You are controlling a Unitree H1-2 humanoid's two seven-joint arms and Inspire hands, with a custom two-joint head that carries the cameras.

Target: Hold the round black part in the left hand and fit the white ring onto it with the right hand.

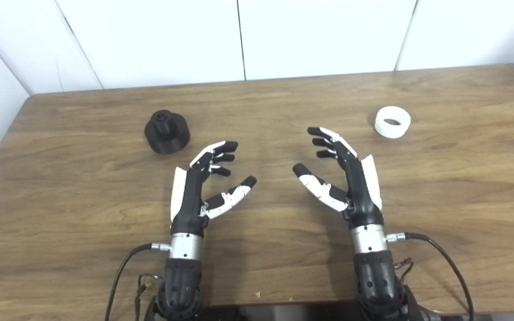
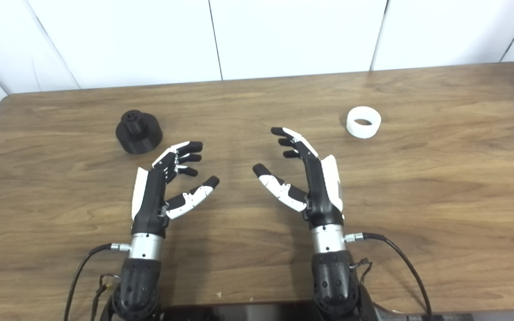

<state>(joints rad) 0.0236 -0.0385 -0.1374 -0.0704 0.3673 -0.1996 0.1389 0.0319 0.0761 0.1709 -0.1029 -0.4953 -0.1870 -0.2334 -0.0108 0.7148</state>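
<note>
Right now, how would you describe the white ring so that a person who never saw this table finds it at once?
Start at the brown wooden table and look to its far right part, beyond the open right hand. There the small white plastic ring lies alone, touching nothing. It is hollow, short and pale, unlike the round black part, which sits far left, beyond the open left hand.

A round black part (image 1: 167, 132), stepped with a knob on top, is seen upright toward the table's (image 1: 257, 276) far left; a white ring (image 1: 392, 121) is laid flat toward its far right.
</note>
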